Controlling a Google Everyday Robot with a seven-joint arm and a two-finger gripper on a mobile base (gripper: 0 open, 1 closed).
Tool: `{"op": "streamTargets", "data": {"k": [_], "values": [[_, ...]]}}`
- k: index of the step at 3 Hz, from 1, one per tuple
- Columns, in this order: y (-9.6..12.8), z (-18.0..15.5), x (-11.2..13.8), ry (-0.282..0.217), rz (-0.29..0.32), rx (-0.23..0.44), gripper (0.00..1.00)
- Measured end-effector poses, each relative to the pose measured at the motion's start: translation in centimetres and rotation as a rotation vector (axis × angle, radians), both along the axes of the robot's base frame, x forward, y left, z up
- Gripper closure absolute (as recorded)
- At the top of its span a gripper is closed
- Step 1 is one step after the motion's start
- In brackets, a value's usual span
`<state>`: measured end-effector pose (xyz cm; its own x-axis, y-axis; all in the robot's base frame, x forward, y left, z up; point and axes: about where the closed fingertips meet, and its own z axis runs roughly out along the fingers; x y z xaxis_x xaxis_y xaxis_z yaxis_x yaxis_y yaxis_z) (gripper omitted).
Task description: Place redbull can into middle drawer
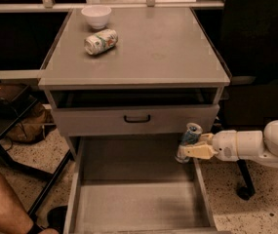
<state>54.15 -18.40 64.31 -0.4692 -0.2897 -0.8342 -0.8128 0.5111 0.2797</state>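
Note:
The redbull can [189,139], slim, blue and silver, stands upright in my gripper [193,146] at the far right corner of the open middle drawer [133,199]. The gripper's cream fingers [197,151] are shut around the can's lower half. The can hangs just above the drawer's right wall, below the grey drawer front with a black handle [137,118]. My white arm [255,146] reaches in from the right.
A white-and-green can [100,41] lies on its side on the cabinet top [168,48] next to a white bowl [96,16]. A black chair base [243,184] stands at the right. A person's leg [2,208] and a dark stand are at the left.

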Motion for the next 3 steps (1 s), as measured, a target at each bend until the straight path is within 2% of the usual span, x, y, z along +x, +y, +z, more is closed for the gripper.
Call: {"op": "streamTargets", "data": {"k": [1, 2, 3], "values": [[0.2, -1.1, -0.4, -0.003, -0.024, 0.003, 1.0], [0.6, -4.0, -1.7, 0.01, -0.08, 0.019, 1.0], [1.4, -7.1, -3.2, 0.044, -0.121, 0.01, 1.0]]}}
